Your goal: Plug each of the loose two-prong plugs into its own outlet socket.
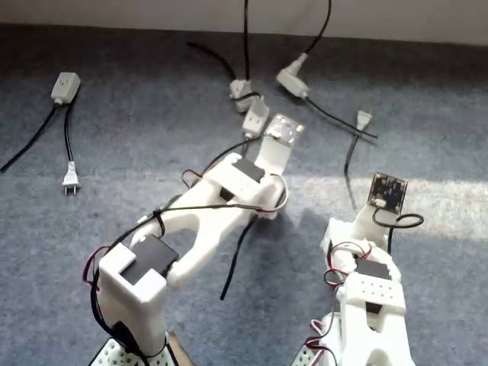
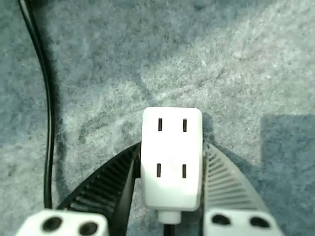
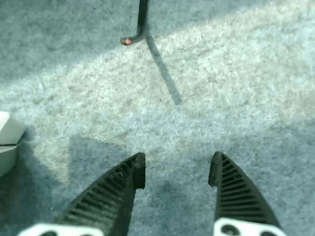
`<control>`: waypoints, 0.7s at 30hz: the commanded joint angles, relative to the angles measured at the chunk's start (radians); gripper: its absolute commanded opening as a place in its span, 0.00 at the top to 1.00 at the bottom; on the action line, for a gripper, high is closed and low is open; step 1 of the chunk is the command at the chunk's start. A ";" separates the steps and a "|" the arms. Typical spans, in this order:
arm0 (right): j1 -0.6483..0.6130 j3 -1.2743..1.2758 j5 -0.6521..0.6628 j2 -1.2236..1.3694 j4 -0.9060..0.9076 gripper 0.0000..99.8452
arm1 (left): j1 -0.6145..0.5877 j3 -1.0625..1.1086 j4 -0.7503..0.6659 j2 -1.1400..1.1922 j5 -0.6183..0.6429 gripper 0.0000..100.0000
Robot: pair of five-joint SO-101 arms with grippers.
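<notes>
A white outlet socket (image 2: 172, 156) with two pairs of slots lies on the grey carpet, and my left gripper (image 2: 172, 147) is opening at its sides. From above, that socket (image 1: 255, 116) is hidden under the left gripper (image 1: 267, 136) at mid-table. A loose two-prong plug (image 1: 70, 181) on a black cord lies far left. Another white plug (image 1: 364, 120) lies at the right. My right gripper (image 3: 177, 169) is open over bare carpet, nothing between its fingers. A black cable end (image 3: 140, 24) lies beyond it.
More white sockets lie at the far left (image 1: 65, 86), at centre back (image 1: 241, 90) and just right of it (image 1: 292, 78), each on a black cord. Cords trail across the back of the carpet. The right arm (image 1: 366, 286) stands at the lower right.
</notes>
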 commanded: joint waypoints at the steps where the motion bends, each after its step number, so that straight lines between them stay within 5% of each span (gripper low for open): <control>1: -0.008 -0.007 -0.005 -0.007 -0.016 0.78 | -0.033 -0.041 0.015 -0.002 -0.003 0.86; 11: -0.008 -0.007 -0.005 -0.007 -0.016 0.78 | -0.047 0.053 0.048 -0.188 0.043 0.72; 16: -0.008 -0.007 -0.005 -0.007 -0.016 0.78 | -0.059 0.101 0.046 -0.262 -0.026 0.73; 21: -0.008 -0.007 -0.005 -0.007 -0.016 0.78 | -0.228 0.094 0.066 -0.329 -0.026 0.74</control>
